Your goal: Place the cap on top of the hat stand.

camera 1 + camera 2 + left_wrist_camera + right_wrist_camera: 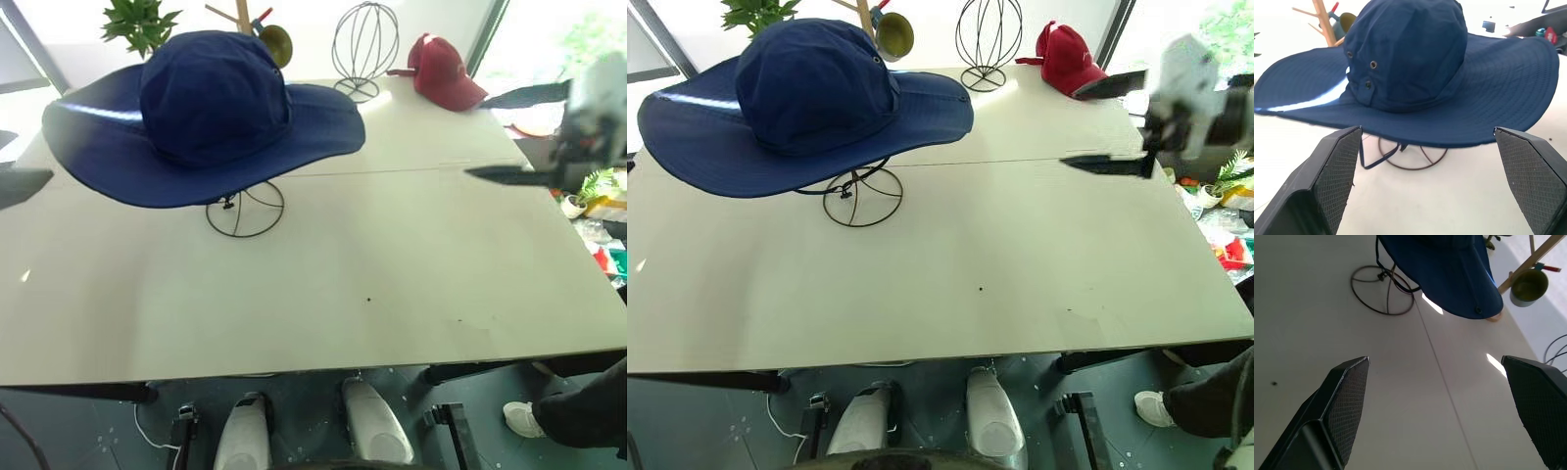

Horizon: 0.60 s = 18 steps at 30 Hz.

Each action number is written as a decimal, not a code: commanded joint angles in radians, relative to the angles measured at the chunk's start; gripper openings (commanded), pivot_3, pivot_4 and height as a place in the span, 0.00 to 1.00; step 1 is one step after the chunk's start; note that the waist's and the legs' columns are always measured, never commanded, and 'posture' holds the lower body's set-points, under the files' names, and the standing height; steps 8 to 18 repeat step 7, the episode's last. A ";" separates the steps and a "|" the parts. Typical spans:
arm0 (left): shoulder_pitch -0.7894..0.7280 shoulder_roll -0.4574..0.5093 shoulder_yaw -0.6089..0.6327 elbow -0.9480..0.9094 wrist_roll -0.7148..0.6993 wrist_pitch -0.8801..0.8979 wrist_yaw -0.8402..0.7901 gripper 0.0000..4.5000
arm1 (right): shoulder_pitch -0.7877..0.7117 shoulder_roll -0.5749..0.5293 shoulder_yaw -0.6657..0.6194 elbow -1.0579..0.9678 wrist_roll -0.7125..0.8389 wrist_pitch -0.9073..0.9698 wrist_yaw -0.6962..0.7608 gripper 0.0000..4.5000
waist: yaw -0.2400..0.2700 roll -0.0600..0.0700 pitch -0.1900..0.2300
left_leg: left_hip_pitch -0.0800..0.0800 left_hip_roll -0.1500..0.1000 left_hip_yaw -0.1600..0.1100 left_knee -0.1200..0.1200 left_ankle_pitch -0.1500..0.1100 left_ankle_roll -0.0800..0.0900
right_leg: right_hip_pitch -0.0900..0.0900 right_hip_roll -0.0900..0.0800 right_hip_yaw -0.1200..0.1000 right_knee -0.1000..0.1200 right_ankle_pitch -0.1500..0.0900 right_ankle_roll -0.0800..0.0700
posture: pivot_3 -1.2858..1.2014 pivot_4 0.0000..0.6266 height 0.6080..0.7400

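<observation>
Navy cap (201, 116) sits on the hat stand (244, 208) at 10 o'clock on the table (392, 284) — right gripper (1107, 124) at 2 o'clock, left gripper (1427, 161) near the brim — both spread wide, empty.

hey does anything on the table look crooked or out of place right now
Nothing much. The cap sits on the hat stand, hiding its cage, with the brim drooping lower on the robot's left. Both the left gripper and right gripper are open and clear of it. The red cap lies on the table, not on the small stand.
</observation>
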 commanded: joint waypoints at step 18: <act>0.049 -0.002 0.112 -0.030 0.026 -0.001 -0.020 1.00 | -0.164 0.091 -0.076 0.139 -0.072 0.242 0.150 0.98 | 0.003 0.000 0.000 | -0.001 0.000 0.001 0.000 0.000 0.000 | -0.002 0.000 0.000 0.000 -0.001 0.000 | 0.52 0.24 0.99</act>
